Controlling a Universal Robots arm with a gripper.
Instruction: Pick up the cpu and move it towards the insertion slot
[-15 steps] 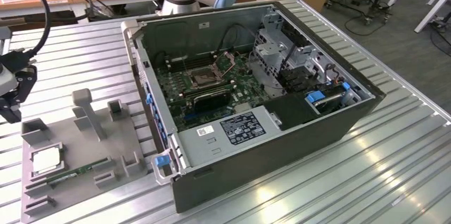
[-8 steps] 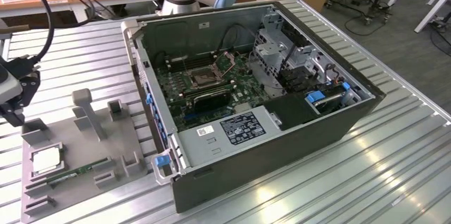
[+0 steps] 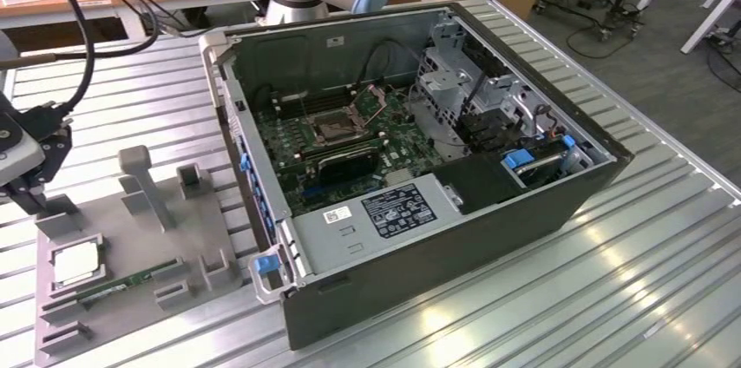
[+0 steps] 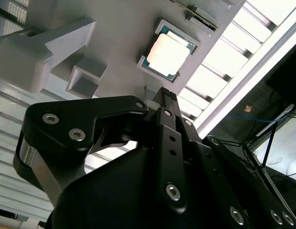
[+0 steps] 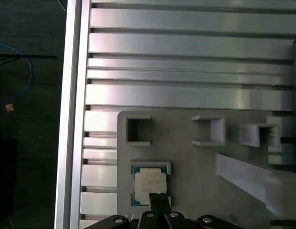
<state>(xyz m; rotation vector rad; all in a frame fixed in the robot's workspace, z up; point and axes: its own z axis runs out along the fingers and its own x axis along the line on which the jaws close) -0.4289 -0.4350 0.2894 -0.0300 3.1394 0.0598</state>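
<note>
**A:** Where's the cpu (image 3: 75, 262) sitting?

**B:** It lies flat in a shallow square pocket of the grey fixture plate (image 3: 139, 251) on the slatted worktop (image 3: 602, 299), shiny face up. A green memory stick (image 3: 116, 285) lies just beside it on the same plate. It hasn't been lifted.

**A:** And the end effector (image 3: 31, 197)?

**B:** It's empty. In both wrist views the fingertips (image 5: 158, 199) look pressed together with no gap that I can make out, and nothing is between them. In the exterior view it hangs over the plate, with the cpu at about five o'clock from it, near but apart.

**A:** Any long axis to line up with?

**B:** None, because the chip is square, so what matters is its edges. In the first wrist view the cpu (image 5: 150, 183) sits square in its pocket and the fingertips point at its near edge. I can't judge their height above it.

**A:** And the insertion slot (image 3: 336, 129)?

**B:** It's inside the open computer case (image 3: 383, 255), at roughly two o'clock from the cpu in the exterior view and well apart from it (the case's side wall stands between them). There's one arm, so there's no question of which is nearer.
</note>
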